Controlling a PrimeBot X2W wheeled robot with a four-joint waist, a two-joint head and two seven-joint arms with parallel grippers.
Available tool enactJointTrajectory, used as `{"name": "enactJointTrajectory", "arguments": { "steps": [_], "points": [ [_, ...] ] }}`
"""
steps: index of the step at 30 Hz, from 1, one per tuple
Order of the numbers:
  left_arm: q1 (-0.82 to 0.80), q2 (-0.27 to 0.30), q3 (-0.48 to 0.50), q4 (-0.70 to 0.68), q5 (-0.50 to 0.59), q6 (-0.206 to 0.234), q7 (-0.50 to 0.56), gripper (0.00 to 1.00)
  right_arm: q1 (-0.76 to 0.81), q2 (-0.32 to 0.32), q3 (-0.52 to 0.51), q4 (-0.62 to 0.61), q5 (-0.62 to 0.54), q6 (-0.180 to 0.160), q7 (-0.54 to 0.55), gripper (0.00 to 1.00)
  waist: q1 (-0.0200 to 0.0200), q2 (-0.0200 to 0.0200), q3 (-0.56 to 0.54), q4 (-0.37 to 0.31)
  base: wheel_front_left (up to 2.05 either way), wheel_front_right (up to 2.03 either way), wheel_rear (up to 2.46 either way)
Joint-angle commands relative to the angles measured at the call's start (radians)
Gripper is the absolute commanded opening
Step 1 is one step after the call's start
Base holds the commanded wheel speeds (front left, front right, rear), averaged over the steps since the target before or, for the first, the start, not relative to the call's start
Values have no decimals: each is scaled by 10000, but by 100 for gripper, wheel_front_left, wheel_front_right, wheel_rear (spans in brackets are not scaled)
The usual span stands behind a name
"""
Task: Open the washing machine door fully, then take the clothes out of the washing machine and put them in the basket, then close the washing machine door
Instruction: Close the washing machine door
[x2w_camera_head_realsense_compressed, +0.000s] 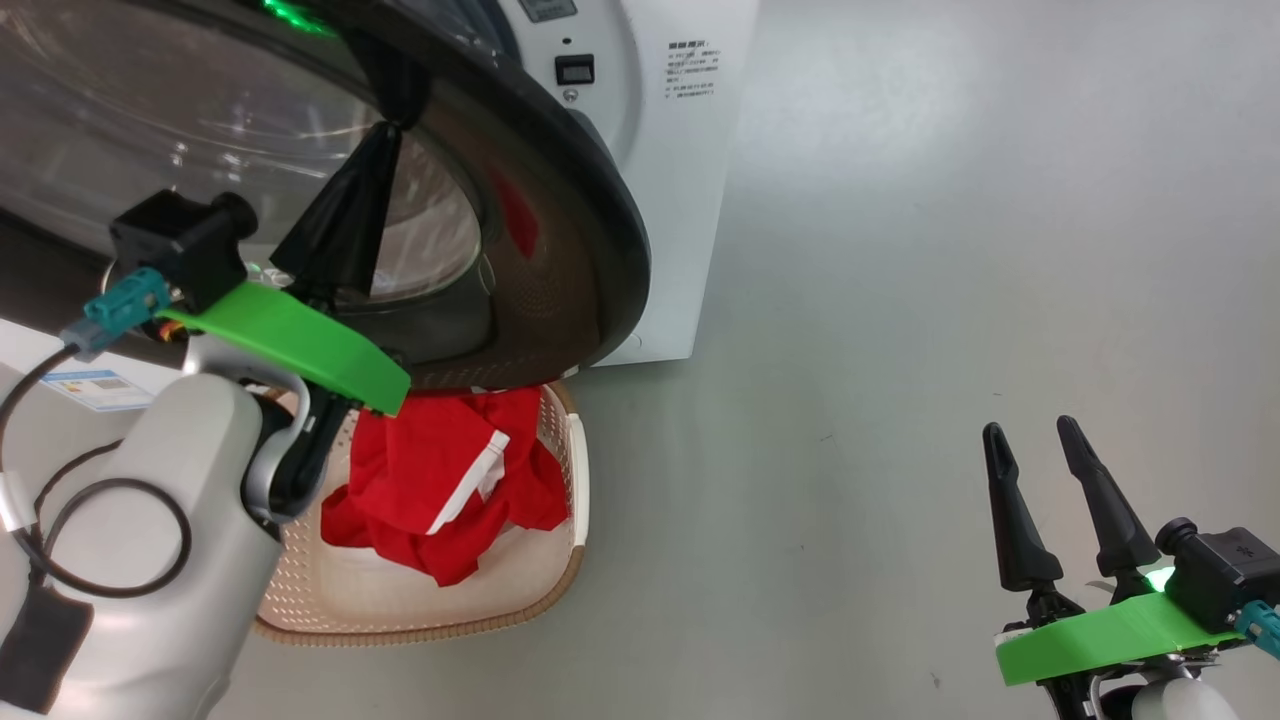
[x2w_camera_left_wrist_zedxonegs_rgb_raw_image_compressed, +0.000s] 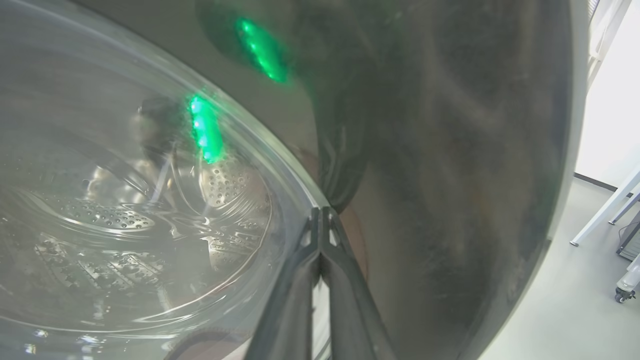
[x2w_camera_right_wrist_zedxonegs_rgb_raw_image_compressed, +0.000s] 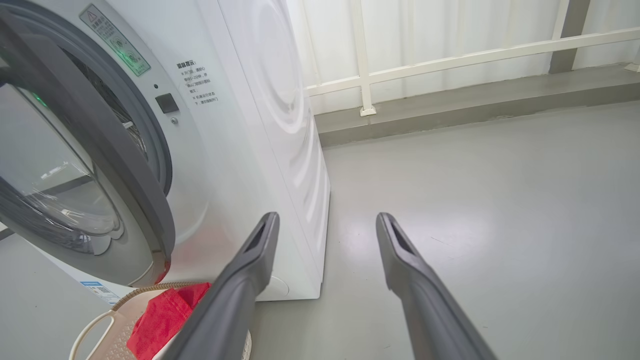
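Observation:
The washing machine (x2w_camera_head_realsense_compressed: 690, 150) stands at the top, white. Its door (x2w_camera_head_realsense_compressed: 590, 230), black-rimmed with a bulging glass window, hangs ajar over the basket. My left gripper (x2w_camera_head_realsense_compressed: 388, 128) is shut and empty, its tips against the door's outer face where the glass meets the rim; the left wrist view shows the tips (x2w_camera_left_wrist_zedxonegs_rgb_raw_image_compressed: 320, 212) meeting their reflection on the door (x2w_camera_left_wrist_zedxonegs_rgb_raw_image_compressed: 450, 175). The red clothes (x2w_camera_head_realsense_compressed: 440, 480) lie in the cream basket (x2w_camera_head_realsense_compressed: 577, 470) below the door. My right gripper (x2w_camera_head_realsense_compressed: 1030, 428) hangs open and empty at the lower right. The right wrist view shows that gripper (x2w_camera_right_wrist_zedxonegs_rgb_raw_image_compressed: 326, 217), the machine (x2w_camera_right_wrist_zedxonegs_rgb_raw_image_compressed: 250, 125), door (x2w_camera_right_wrist_zedxonegs_rgb_raw_image_compressed: 125, 170), clothes (x2w_camera_right_wrist_zedxonegs_rgb_raw_image_compressed: 165, 315) and basket (x2w_camera_right_wrist_zedxonegs_rgb_raw_image_compressed: 95, 325).
Grey floor (x2w_camera_head_realsense_compressed: 900, 300) spreads to the right of the machine. A white railing (x2w_camera_right_wrist_zedxonegs_rgb_raw_image_compressed: 450, 55) and a low grey ledge (x2w_camera_right_wrist_zedxonegs_rgb_raw_image_compressed: 475, 100) run behind it. White table legs (x2w_camera_left_wrist_zedxonegs_rgb_raw_image_compressed: 605, 210) and a caster (x2w_camera_left_wrist_zedxonegs_rgb_raw_image_compressed: 622, 295) stand beyond the door's edge.

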Motion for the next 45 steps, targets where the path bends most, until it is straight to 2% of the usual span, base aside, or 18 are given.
{"name": "enactJointTrajectory", "arguments": {
  "steps": [1,8,17,26,30,33,35,36,38,39,45],
  "points": [
    [-531,175,352,-286,1,-71,-82,0,-254,-31,199,-289,82,65,-65,100,0,0,-9,4,0,0,0],
    [66,144,578,-349,90,-71,-82,0,-165,-31,168,-243,48,65,-65,100,0,0,-203,96,0,0,0],
    [1739,103,1320,-697,328,-71,-82,0,114,-30,134,-180,-137,65,-65,100,0,0,-663,248,0,0,0],
    [3530,0,2271,-1092,1130,-71,-82,2,480,-45,42,-150,-251,65,-65,100,0,0,-1101,321,0,0,0],
    [4425,-88,2881,-1302,1436,-71,-82,18,597,-123,99,-119,-297,65,-65,100,0,0,-1229,323,0,0,0],
    [5027,-187,3272,-1465,1688,-71,-82,43,687,-172,127,-95,-327,65,-65,100,0,0,-1324,334,0,0,0],
    [5375,-267,3506,-1597,1876,-71,-82,51,751,-195,139,-84,-330,65,-65,100,0,0,-1380,350,0,0,0],
    [5534,-313,3595,-1660,1949,-71,-82,66,785,-204,139,-82,-332,65,-65,100,0,0,-1406,366,0,0,0],
    [5797,-370,3750,-1773,2075,-71,-82,85,845,-222,141,-78,-337,65,-65,100,0,0,-1457,389,0,0,0],
    [6017,-425,3896,-1876,2163,-71,-82,100,890,-240,138,-76,-337,65,-65,100,0,0,-1506,408,0,0,0],
    [6541,-528,4440,-2151,2413,-71,-82,100,975,-310,129,-74,-352,65,-65,100,0,0,-1655,378,0,0,0]
  ]
}}
